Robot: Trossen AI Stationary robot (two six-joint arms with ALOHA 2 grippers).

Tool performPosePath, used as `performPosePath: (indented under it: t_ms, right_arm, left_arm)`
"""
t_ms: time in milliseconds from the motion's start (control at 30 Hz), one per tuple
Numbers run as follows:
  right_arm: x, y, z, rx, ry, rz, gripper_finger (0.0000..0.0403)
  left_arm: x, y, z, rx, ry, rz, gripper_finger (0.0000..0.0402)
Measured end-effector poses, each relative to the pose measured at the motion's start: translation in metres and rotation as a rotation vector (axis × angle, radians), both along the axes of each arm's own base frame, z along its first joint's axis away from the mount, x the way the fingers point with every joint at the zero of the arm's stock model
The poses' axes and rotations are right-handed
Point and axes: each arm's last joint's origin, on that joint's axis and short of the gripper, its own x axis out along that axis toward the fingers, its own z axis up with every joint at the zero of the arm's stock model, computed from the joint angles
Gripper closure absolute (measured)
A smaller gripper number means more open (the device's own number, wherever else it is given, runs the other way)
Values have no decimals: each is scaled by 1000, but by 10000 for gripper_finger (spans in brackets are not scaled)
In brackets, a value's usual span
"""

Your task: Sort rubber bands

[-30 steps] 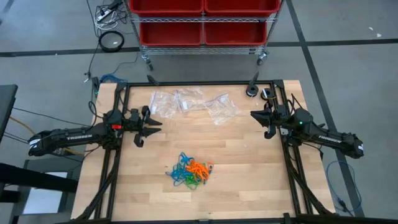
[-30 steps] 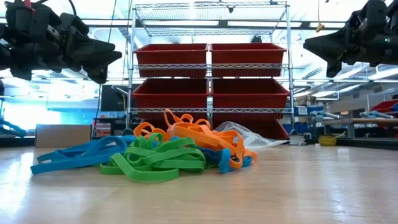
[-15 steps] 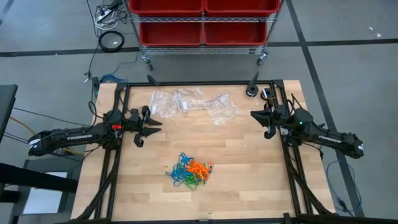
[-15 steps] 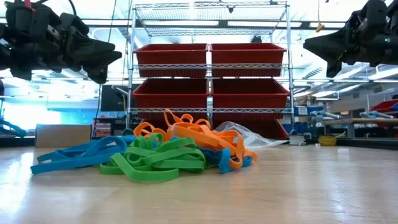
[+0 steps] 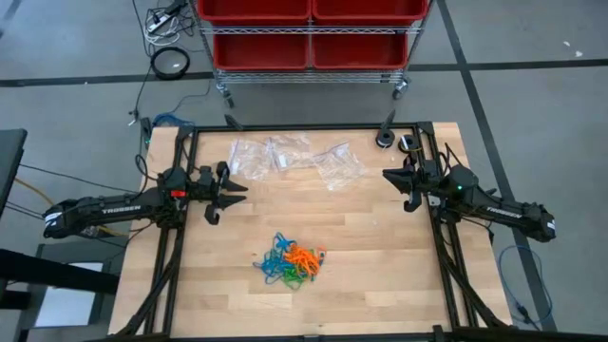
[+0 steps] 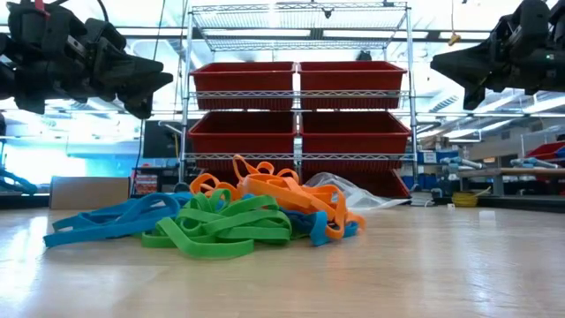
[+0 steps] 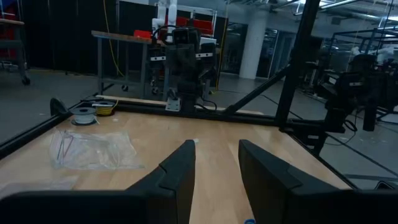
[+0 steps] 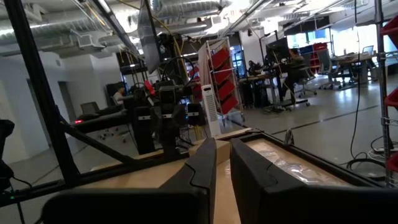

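The rubber bands lie in one tangled pile of orange, blue and green loops on the wooden table, near its middle and toward the front edge; the low view shows the pile resting flat on the wood. My left gripper hovers level over the table's left side, open and with nothing between its fingers, well above and behind the pile. My right gripper hovers over the right side. Its fingers stand a narrow gap apart and hold nothing.
Clear plastic bags lie along the table's far part between the two grippers. Two small rolls sit at the far right corner. A wire cart with red bins stands beyond the far edge. Black frame rails run along both sides.
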Motion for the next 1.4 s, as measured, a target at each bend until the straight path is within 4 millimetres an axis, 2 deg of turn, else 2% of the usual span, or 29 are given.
performPosePath:
  t_ms: [1000,1400]
  right_arm:
    - [0,0,0,0,0,0,365]
    - [-3,1,11,-36,-118,-13,365]
  left_arm:
    - [0,0,0,0,-1,0,270]
    - [-3,-1,18,72,-178,1,270]
